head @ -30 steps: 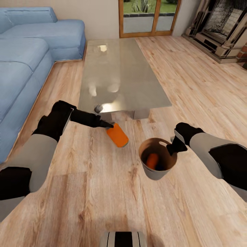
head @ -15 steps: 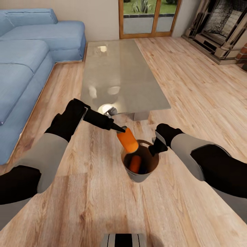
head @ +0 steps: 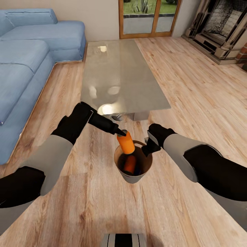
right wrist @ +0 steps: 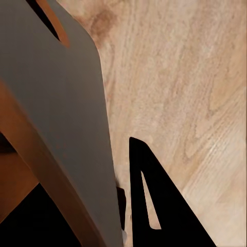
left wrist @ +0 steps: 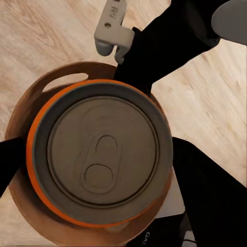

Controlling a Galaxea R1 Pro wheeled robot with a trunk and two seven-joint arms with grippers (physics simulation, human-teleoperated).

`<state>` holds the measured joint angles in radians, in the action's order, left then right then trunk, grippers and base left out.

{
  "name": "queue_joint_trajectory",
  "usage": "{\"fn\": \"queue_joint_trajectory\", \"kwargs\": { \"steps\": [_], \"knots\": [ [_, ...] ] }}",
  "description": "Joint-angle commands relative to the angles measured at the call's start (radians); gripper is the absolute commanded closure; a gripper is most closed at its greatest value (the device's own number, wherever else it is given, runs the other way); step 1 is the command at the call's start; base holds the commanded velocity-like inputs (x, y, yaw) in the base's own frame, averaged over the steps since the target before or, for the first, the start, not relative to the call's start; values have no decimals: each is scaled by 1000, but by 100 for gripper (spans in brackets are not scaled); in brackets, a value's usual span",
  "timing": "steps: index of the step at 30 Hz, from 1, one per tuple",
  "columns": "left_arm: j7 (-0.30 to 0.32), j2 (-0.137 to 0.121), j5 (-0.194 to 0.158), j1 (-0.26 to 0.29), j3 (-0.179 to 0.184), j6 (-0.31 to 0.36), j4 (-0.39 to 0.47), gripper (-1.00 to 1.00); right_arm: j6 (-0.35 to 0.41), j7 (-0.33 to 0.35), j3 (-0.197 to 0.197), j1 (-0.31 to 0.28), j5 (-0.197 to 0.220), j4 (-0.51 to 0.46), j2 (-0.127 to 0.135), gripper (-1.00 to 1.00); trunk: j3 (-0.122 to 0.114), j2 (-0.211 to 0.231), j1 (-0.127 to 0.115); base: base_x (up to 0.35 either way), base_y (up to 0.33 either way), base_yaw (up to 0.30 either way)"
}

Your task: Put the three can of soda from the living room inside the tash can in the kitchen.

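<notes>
Two soda cans show in the head view: one can (head: 126, 143) is clamped in the left pincer (head: 120, 133) and hangs tilted just above the mouth of the bin (head: 133, 175), while a second can (head: 130, 164) already lies inside the bin against its coppery brown inner wall. The left wrist view looks straight down on the grey top of the held can (left wrist: 100, 152), its pull tab plain to see, with the bin's brown rim (left wrist: 31, 98) ringing it from below and the pincer's dark fingers at either side of the can.

The right pincer (head: 148, 147) is closed on the bin's rim at the side toward the right arm, and it holds the bin off the wood floor (head: 103, 202). In the right wrist view the bin's pale grey outer wall (right wrist: 62, 113) runs along one dark finger (right wrist: 154, 206), with the floor boards beyond.

Behind both arms stands the glass worktop (head: 120, 75), a blue sofa (head: 27, 51) to its left, glass doors (head: 147, 17) at the far wall, and a fireplace (head: 223, 27) at the right.
</notes>
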<state>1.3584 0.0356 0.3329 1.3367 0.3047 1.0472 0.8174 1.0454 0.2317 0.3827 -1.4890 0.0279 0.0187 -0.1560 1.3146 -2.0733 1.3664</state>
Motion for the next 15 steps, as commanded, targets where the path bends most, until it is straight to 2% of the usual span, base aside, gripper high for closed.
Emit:
{"fn": "queue_joint_trajectory", "kwargs": {
  "steps": [1,5,8,13,15],
  "knots": [
    [-8,4,0,0,2,0,-1,100,2,2,-19,-1,20,0,-4,100,0,0,0,0,0,0],
    [-37,12,0,-3,31,0,-2,100,2,2,-26,-3,21,0,-17,100,0,0,0,0,0,0],
    [-49,28,-1,-23,69,0,-3,100,2,2,-33,-5,22,0,-18,100,0,0,0,0,0,0],
    [-76,49,-1,-53,85,0,-3,100,2,1,-37,-9,28,1,-18,100,0,0,0,0,0,0],
    [-84,50,-1,-70,87,0,-3,100,2,1,-37,-10,53,1,-18,100,0,0,0,0,0,0]
  ]
}}
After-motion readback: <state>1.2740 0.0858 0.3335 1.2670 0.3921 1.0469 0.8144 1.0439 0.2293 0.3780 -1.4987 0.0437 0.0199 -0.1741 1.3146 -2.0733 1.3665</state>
